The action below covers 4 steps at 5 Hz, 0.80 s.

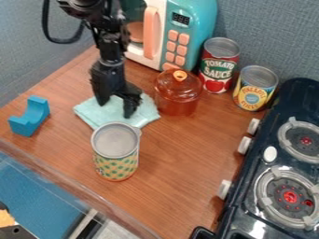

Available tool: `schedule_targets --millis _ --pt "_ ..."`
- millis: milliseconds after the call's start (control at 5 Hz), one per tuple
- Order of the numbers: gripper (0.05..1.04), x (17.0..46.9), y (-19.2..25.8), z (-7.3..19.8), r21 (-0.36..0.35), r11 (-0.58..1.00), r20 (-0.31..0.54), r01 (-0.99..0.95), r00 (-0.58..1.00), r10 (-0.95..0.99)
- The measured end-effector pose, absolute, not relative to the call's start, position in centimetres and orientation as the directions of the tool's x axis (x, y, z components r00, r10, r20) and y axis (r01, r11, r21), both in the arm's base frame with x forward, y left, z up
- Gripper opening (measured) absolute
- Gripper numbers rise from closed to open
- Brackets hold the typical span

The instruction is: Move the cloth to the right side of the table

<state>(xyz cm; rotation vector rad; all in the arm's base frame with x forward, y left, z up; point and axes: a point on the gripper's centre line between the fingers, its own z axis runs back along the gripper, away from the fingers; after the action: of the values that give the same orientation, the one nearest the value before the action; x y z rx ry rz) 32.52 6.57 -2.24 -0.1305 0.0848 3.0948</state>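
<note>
the cloth (148,113) lies flat on the upper left part of the table (181,172), between the blue block (38,111) and the amber pot (177,100), just behind the patterned can (116,161). the gripper (116,108) hangs down over it with its fingers spread wide, tips down at the cloth and nothing visibly pinched between them. the microwave (200,16) and two more cans, red (218,67) and yellow (254,91), stand at the back, with the stove (247,193) along the right.

Blue-grey fabric-like wall (274,28) behind my work area. Brown wood-grain tabletop (181,172) below, w/ soft light on it.
</note>
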Motion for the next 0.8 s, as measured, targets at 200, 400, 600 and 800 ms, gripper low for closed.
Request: schedule_targets --millis 200,400,600,800 --pt "1.001 32.5 4.8 -2.3 0.074 -0.992 -0.114 -0.102 -0.989 0.093" --pt "1.001 32.7 1.4 -2.2 0.131 -0.977 -0.121 -0.168 -0.981 0.153" --pt "1.001 32.6 -2.0 -2.0 0.179 -0.960 -0.101 -0.216 -0.974 0.201" --pt "1.001 32.4 -4.3 -2.0 0.186 -0.943 -0.102 -0.274 -0.960 0.259"
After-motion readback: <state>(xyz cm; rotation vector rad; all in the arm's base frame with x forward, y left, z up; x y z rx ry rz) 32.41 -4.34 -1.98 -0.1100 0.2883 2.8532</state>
